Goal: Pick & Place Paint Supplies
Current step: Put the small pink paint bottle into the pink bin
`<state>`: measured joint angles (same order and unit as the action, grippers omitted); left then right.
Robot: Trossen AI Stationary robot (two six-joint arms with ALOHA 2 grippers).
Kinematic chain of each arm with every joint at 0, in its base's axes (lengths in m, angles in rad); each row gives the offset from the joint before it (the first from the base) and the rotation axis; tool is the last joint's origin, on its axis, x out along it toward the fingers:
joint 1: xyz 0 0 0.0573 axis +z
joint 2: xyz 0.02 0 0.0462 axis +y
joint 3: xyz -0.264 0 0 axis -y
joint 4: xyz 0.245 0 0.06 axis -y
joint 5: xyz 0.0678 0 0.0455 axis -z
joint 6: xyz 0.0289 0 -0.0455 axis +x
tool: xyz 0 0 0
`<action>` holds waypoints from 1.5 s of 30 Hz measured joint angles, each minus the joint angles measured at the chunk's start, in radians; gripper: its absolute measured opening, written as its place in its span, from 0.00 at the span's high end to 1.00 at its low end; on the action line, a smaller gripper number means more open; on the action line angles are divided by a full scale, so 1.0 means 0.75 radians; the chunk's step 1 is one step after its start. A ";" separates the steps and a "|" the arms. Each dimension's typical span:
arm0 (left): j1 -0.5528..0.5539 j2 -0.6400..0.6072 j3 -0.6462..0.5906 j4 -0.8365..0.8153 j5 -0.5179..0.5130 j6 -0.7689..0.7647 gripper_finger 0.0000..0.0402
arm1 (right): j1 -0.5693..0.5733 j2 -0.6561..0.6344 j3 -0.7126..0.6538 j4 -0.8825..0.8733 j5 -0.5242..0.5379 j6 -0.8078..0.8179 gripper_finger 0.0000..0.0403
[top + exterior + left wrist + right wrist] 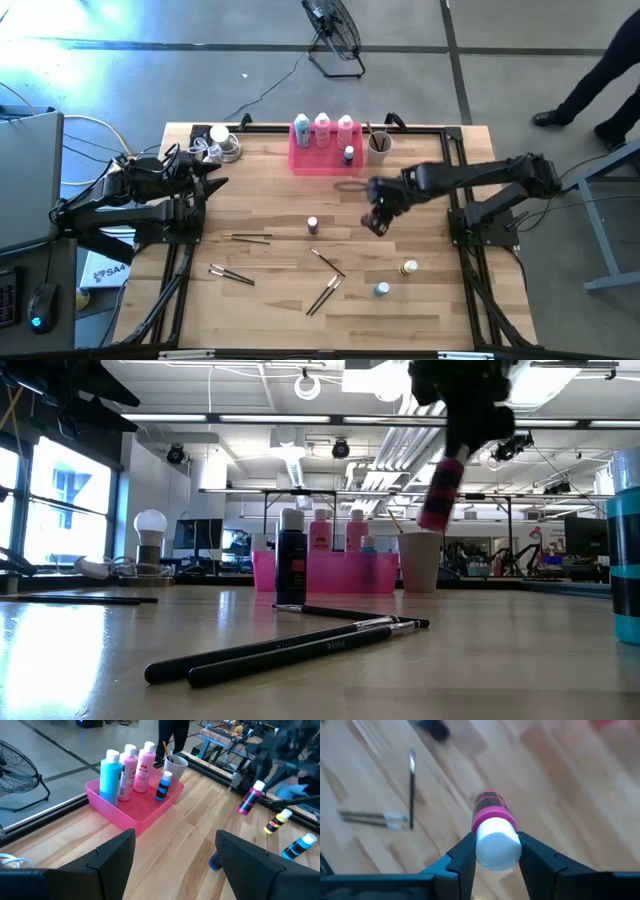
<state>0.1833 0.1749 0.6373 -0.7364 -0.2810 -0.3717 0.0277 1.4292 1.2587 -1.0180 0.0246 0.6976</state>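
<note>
Small magenta bottle [491,820], white cap: held in the air above the table's middle, right of centre, tilted, gripped at the cap. Not touching the wood.

Right gripper [494,851]: jaws partly closed, one finger on each side of the bottle's cap. Arm reaches in from the right edge.

Pink tray [305,161]: at the back edge, holding three tall white-capped bottles [322,130], one teal and two pink, plus one small blue bottle [348,155].

Beige cup [379,146]: just beside the tray's right end, a thin stick in it.

Small dark bottle [313,226]: upright, near the table's centre.

Small yellow bottle [409,267] and small light-blue bottle [381,290]: front right, near each other.

Paintbrushes [325,294]: lying flat across the front half, several singly or in pairs; two thin brushes [250,237] left of the dark bottle.

Left gripper [175,857]: jaws wide apart, holding nothing, parked at the table's left edge.

Wooden table [270,310]: light planks, black frame.
</note>
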 joint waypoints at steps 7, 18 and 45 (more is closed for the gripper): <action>0.000 0.000 0.000 0.000 0.000 0.000 0.32 | -0.156 0.000 0.180 -0.003 0.000 -0.151 0.72; 0.000 0.000 0.000 0.000 0.000 0.000 0.32 | -0.295 0.284 0.532 -0.032 -0.030 -0.392 0.72; 0.000 0.000 0.000 -0.001 -0.070 0.046 0.32 | -0.583 0.928 1.215 -0.281 0.079 -0.727 0.72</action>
<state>0.1832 0.1749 0.6373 -0.7368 -0.3332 -0.3374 -0.4097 2.1254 2.1700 -1.2284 0.0835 0.1520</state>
